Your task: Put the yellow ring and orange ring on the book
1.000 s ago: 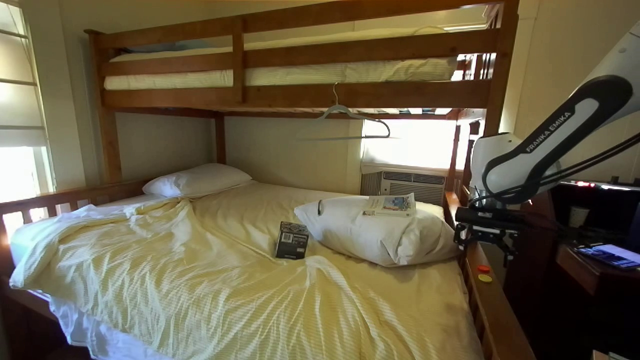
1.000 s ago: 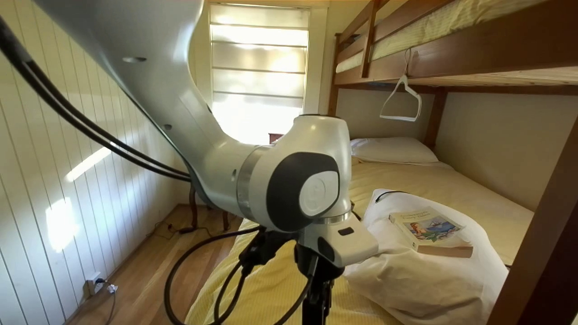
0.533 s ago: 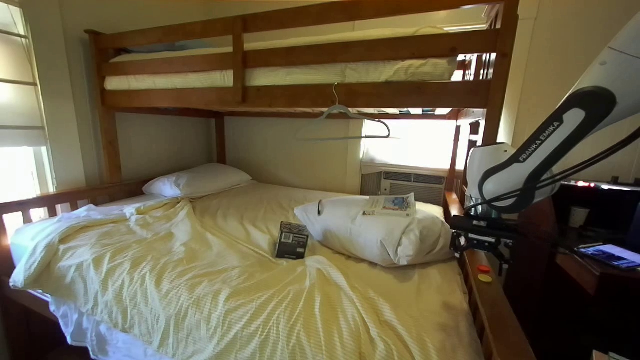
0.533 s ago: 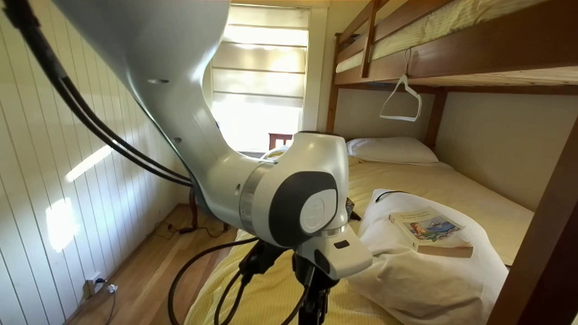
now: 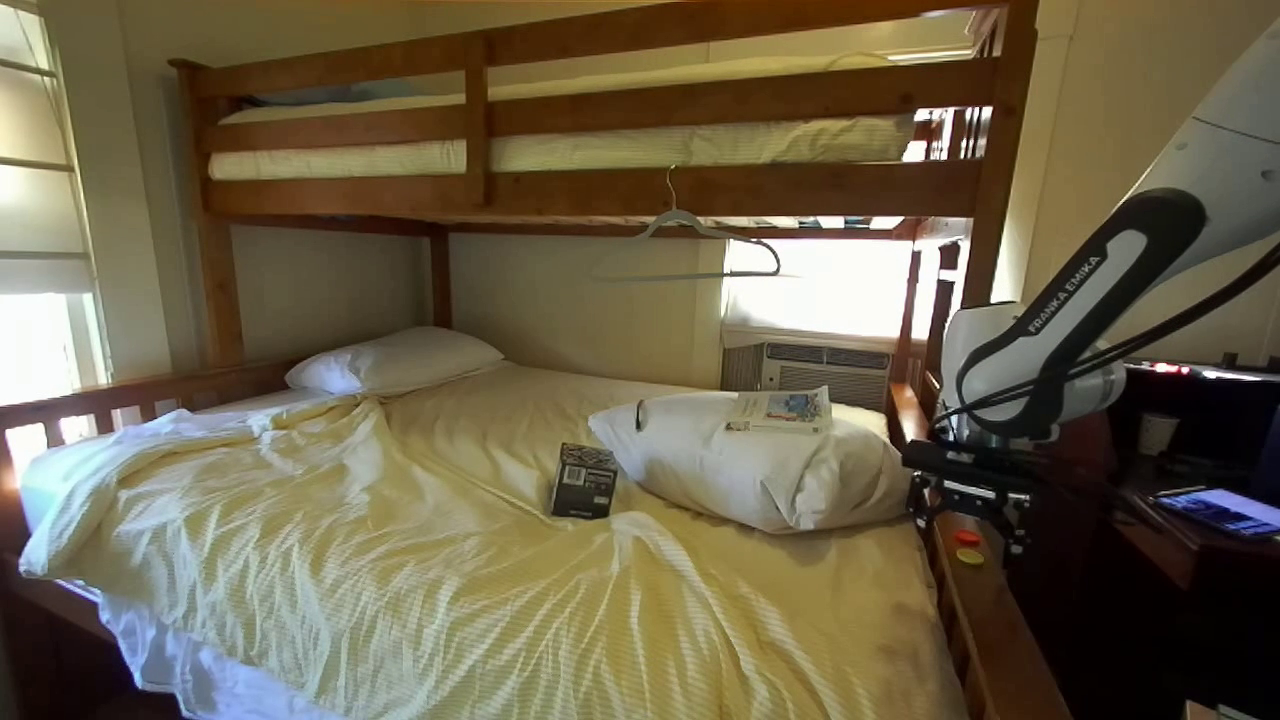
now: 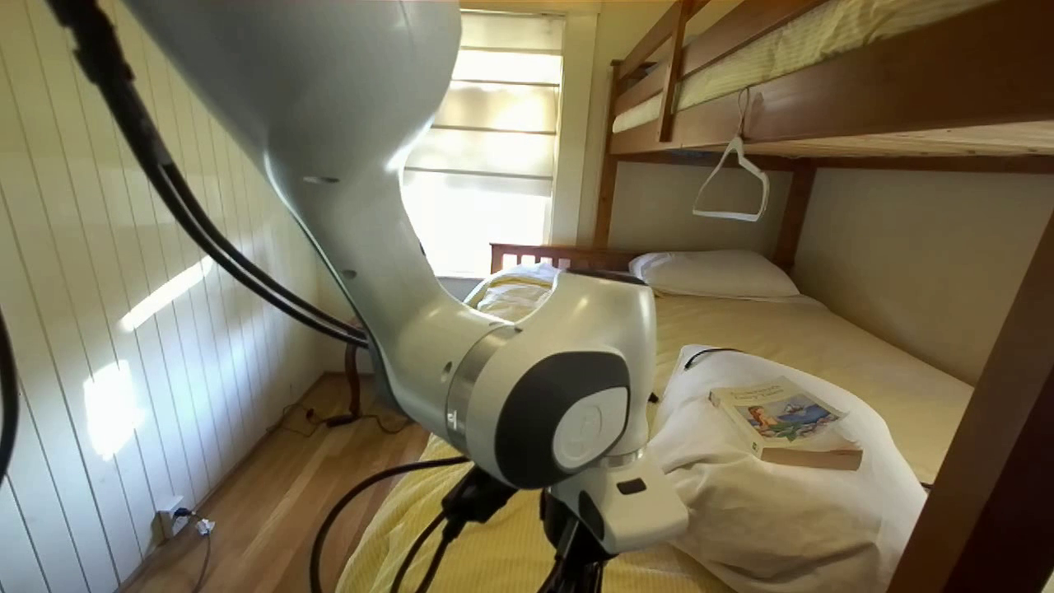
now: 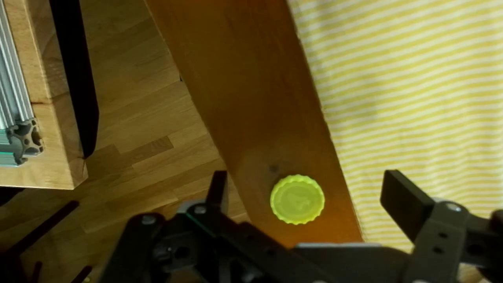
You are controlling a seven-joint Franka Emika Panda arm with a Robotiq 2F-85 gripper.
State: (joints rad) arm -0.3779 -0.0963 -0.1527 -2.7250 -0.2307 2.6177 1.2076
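Note:
The yellow ring (image 7: 297,199), a round piece with a scalloped rim, lies flat on the wooden bed rail. My gripper (image 7: 305,188) stands open above it, one finger on either side, with nothing held. In an exterior view the orange ring (image 5: 967,538) lies just beyond the yellow ring (image 5: 969,556) on that rail, below my gripper (image 5: 968,525). The wrist view does not show the orange ring. The book (image 6: 782,418) rests face up on a white pillow in both exterior views. My fingertips are out of sight in the exterior view that looks along the arm.
The rail (image 7: 251,98) is narrow, with the striped mattress (image 7: 412,98) on one side and a drop to the floor on the other. The bulky pillow (image 5: 700,470) is close to the gripper. A black box (image 5: 583,482) and a hanging coat hanger (image 6: 731,181) are farther off.
The arm has come down, bringing the gripper lower over the rail and the rings. Rings, book and pillow have stayed in place, and the jaws remain apart.

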